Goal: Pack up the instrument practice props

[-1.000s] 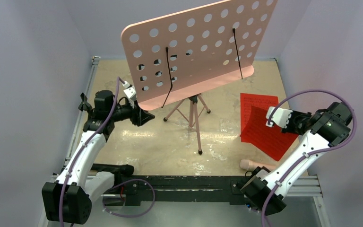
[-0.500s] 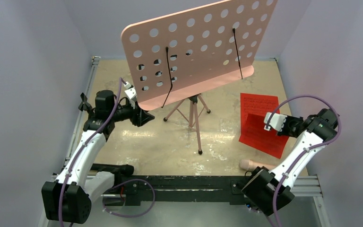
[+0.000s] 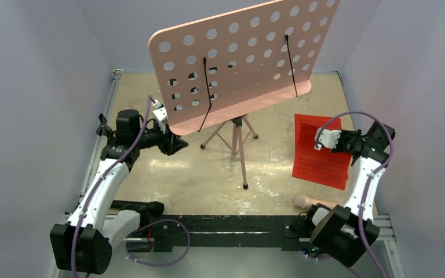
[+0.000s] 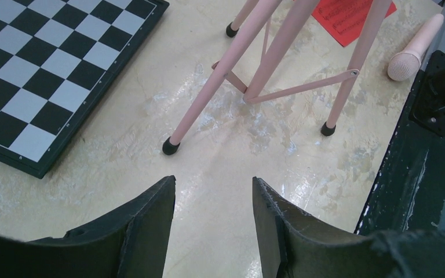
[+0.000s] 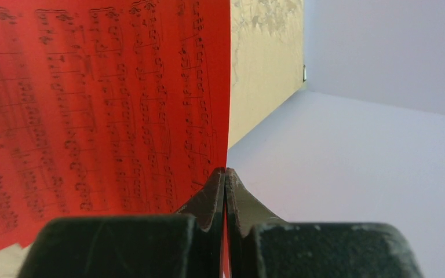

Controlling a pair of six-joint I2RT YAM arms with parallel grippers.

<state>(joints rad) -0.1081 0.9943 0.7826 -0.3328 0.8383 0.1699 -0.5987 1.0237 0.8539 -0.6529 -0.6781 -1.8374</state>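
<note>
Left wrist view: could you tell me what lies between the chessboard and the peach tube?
In the left wrist view, the pink music stand's tripod legs stand between them.

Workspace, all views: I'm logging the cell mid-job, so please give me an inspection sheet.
Surface: beige table, scuffed, with glossy patches.
Job's things: pink music stand upright on its tripod; red sheets to its right; peach tube lying at the near edge.
Clutter: chessboard on the table near the stand's legs.
Grippers: left gripper open, empty, above the table; right gripper shut on a red sheet's edge.
Cables: purple cables run along both arms.
Surroundings: plain walls on three sides.
</note>
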